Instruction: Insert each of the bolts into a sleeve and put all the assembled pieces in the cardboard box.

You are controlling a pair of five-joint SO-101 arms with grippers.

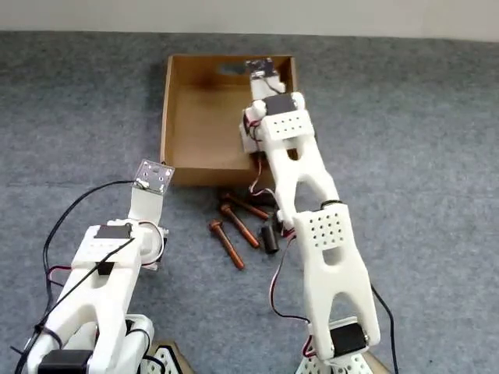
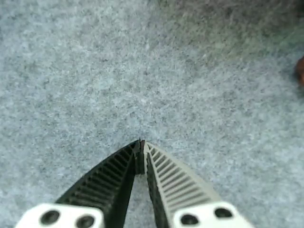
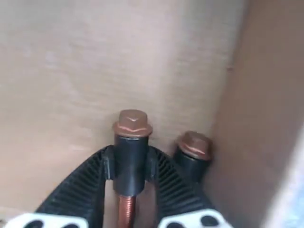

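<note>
Inside the cardboard box (image 3: 266,95) my right gripper (image 3: 129,161) is shut on an assembled piece (image 3: 132,124), a black sleeve with a copper bolt through it, held just over the box floor. A second assembled piece (image 3: 192,151) stands beside it against the box wall. In the high view my right arm (image 1: 284,132) stretches into the box (image 1: 165,117). Three loose copper bolts (image 1: 226,243) and a black sleeve (image 1: 269,238) lie on the carpet in front of the box. My left gripper (image 2: 141,148) is shut and empty, pointing down at bare carpet left of them.
Grey carpet (image 1: 405,140) covers the table on all sides of the box. My left arm (image 1: 109,257) is folded at the near left, with its cable (image 1: 58,226) looping out to its left. A copper-coloured bit (image 2: 300,71) peeks in at the left wrist view's edge.
</note>
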